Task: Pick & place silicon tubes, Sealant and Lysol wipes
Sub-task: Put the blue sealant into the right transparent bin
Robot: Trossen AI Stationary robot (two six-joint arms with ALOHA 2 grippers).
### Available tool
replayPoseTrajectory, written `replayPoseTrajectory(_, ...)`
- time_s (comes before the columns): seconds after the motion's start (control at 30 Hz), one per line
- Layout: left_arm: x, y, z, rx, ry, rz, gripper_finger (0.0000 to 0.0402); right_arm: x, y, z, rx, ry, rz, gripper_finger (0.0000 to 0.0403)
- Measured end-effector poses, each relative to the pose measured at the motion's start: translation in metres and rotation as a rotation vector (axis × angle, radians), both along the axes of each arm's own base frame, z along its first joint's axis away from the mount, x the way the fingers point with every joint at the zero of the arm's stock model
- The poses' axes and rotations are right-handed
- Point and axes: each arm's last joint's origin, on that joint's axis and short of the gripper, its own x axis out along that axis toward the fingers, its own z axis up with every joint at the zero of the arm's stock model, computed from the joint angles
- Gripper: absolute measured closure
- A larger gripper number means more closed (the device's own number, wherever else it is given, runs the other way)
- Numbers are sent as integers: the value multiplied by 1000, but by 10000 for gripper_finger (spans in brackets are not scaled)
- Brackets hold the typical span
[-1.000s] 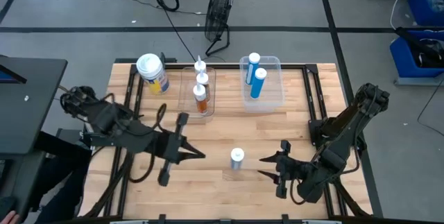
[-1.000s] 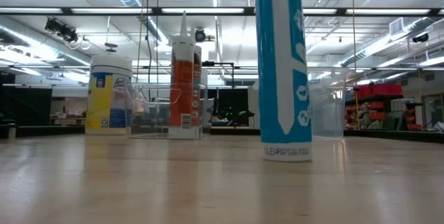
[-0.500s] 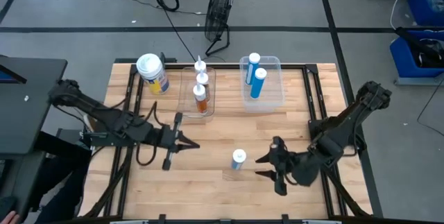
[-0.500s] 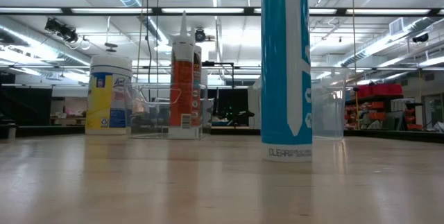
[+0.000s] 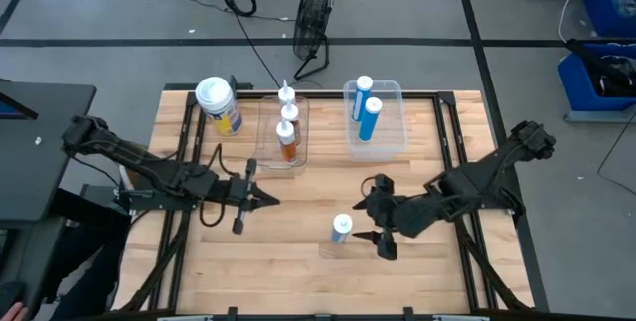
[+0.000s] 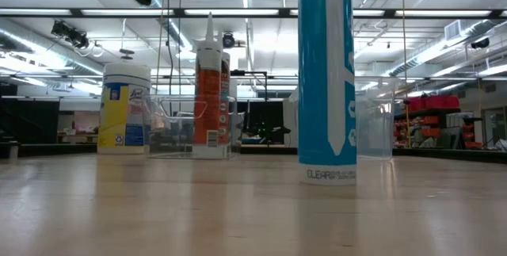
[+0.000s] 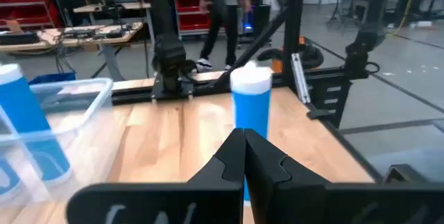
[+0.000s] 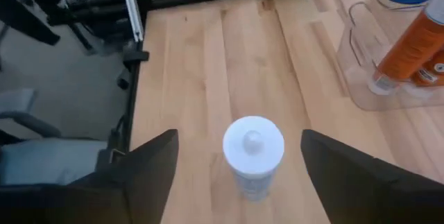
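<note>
Your right gripper (image 5: 375, 220) sits just beside the lone blue tube (image 5: 341, 228) standing upright mid-table, fingers (image 8: 149, 172) spread wide on either side of its white cap, not touching it. Your left gripper (image 5: 260, 198) hangs over the table's left half, well apart from that tube, tips pressed together on nothing. The wipes (image 5: 218, 103) stand at the back left corner, next to the clear bin (image 5: 282, 137) holding the orange sealant (image 5: 287, 134). Two more blue tubes (image 5: 366, 107) stand in the other bin (image 5: 393, 132).
</note>
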Motion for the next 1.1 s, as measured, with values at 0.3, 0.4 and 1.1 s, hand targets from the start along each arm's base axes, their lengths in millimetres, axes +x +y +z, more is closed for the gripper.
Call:
replayPoseTrajectory(0.3,-22,9,-33,-32,-73,-23,399,31,0,-4,-141,132,24,88)
replayPoseTrajectory(0.4,-28,14,-41,-56,-86,-5,399,38,-1,-7,-161,162,29,88)
replayPoseTrajectory(1.1,-39,21,-59,-75,-94,25,399,63,-11,-28,-150,247,33,30)
